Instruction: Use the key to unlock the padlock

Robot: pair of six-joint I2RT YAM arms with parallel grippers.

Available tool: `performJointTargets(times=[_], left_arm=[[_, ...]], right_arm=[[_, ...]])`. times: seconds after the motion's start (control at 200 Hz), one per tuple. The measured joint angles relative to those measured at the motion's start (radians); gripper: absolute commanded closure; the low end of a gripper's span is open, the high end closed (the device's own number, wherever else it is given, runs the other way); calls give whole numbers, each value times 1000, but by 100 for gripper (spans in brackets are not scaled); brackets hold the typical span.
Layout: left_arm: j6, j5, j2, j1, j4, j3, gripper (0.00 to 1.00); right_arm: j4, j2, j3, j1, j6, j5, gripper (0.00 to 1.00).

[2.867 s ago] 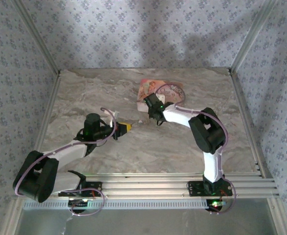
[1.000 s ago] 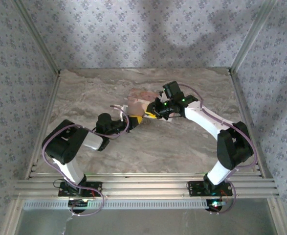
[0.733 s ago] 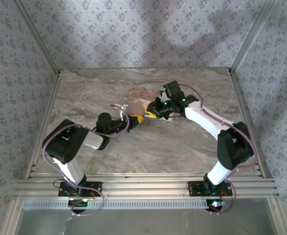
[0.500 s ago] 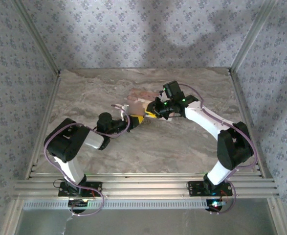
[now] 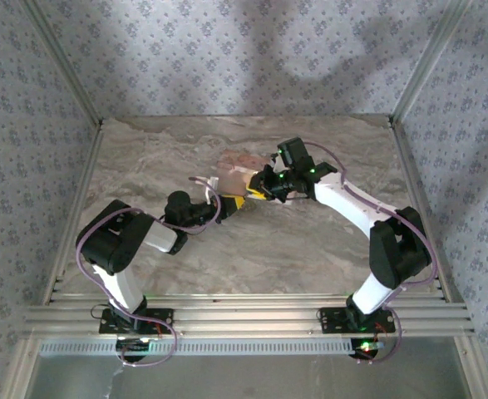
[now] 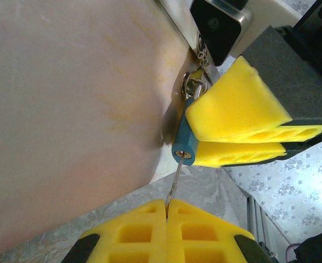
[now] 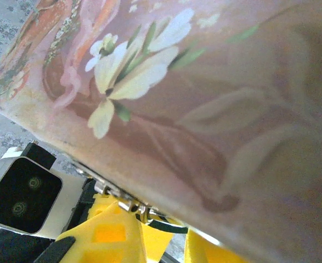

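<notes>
The tiny blue padlock (image 6: 181,143) hangs from the metal hasp (image 6: 193,85) on the pink floral box (image 6: 67,109). Its brass keyhole faces my left gripper. My right gripper (image 5: 258,193) is shut on the padlock, with yellow pads (image 6: 237,112) on either side of its body. My left gripper (image 6: 167,207) is shut on the thin silver key (image 6: 175,183), whose tip sits in the keyhole. In the right wrist view the padlock (image 7: 169,224) shows as a dark sliver under the box (image 7: 232,82), between my right gripper's (image 7: 161,238) pads.
The box (image 5: 237,165) is mid-table, tipped up off the marble top (image 5: 260,249), and both grippers meet at its front. The left wrist's camera housing (image 7: 21,200) sits close beside the right gripper. Aluminium rails (image 5: 244,316) run along the near edge.
Since 2.9 s ago my right gripper has tipped up the box and my left has closed in to meet it at the padlock. Over the last second both arms have barely moved.
</notes>
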Motion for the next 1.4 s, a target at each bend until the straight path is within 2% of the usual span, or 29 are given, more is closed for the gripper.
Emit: performJointTargets(times=[0.665,1.129,1.404], left_arm=[[-72,5,6,2,-6,29,100],[-173,87,76,14,-34,106,100],[-161,116,82,21,-42,113,100]], right_arm=[[50,-6,-34,2,-24,4,100],[156,-16,-98,-14,-57,19,100],[196,-19,-138,-22,-85,-9,100]])
